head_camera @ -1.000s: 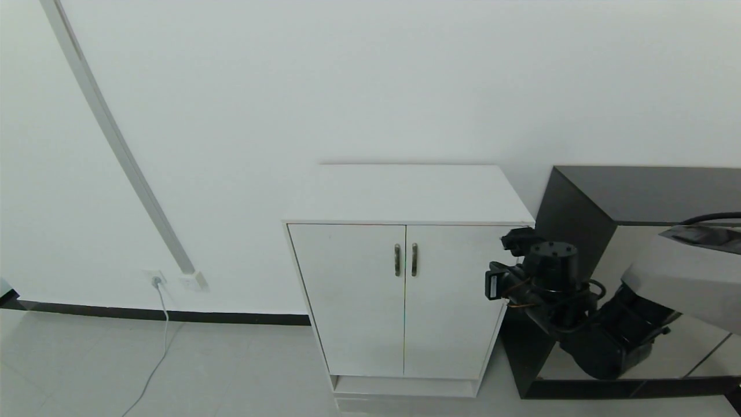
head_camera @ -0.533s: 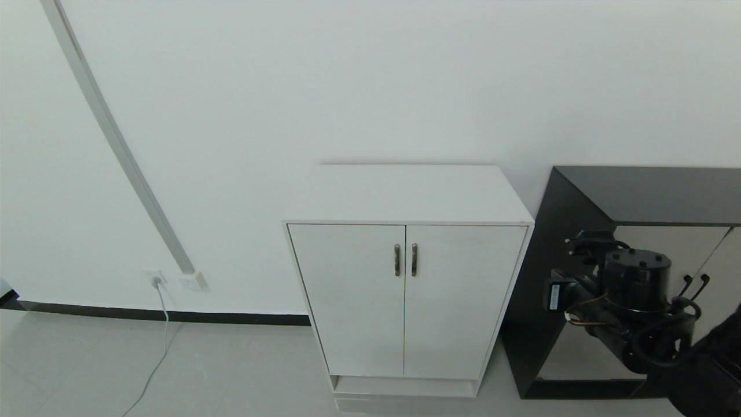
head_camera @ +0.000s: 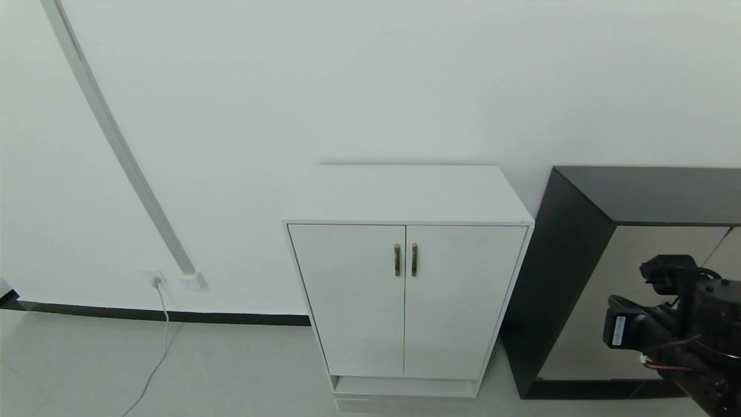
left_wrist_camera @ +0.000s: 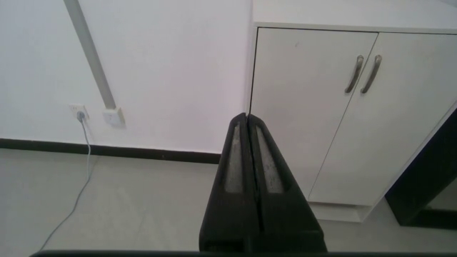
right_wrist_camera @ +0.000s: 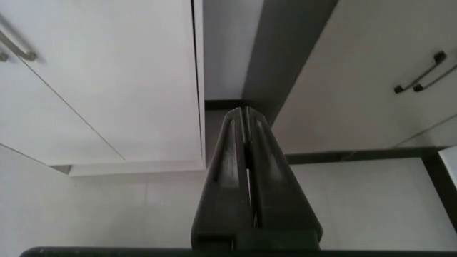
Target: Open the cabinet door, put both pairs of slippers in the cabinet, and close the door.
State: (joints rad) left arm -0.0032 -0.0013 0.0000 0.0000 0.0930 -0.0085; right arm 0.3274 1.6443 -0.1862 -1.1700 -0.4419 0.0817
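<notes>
Both claws are clenched on nothing. Your L gripper (left_wrist_camera: 247,125) faces the cabinet (head_camera: 451,301) from off its left front. Your R gripper (right_wrist_camera: 247,121) is aimed at the floor gap btw cabinet and black unit (head_camera: 573,278), well apart from the handles (head_camera: 414,260). Cabinet stands vs the wall (head_camera: 370,87), both doors (head_camera: 353,301) shut. I can't tell if slippers are inside, so this reads as step 1, or possibly the end. If step 1: release a claw, line it up w/ one handle, clamp, then pull along the hinge arc.
</notes>
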